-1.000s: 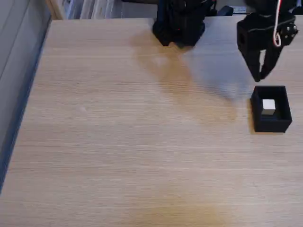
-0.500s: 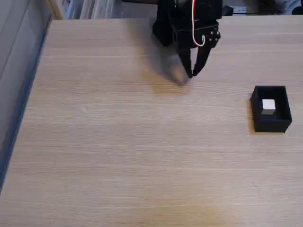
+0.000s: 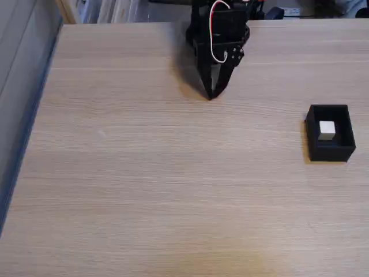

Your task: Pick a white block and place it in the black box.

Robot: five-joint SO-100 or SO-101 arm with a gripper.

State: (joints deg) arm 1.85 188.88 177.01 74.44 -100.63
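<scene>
— White block (image 3: 327, 130), where does it sit in the fixed view?
— Inside the black box (image 3: 330, 151), resting on its floor toward the far side, near the table's (image 3: 144, 190) right edge. Nothing else lies in the box.
— And the gripper (image 3: 210, 95)?
— Fingers drawn together to a point, gripping nothing, tips down close to the wood near the arm's base (image 3: 199, 40), well apart from the box.
— What has changed?
— A second ago the gripper hung just beyond the box with its fingers already together; since then it has swung left across the table. Block and box have not shifted.
</scene>
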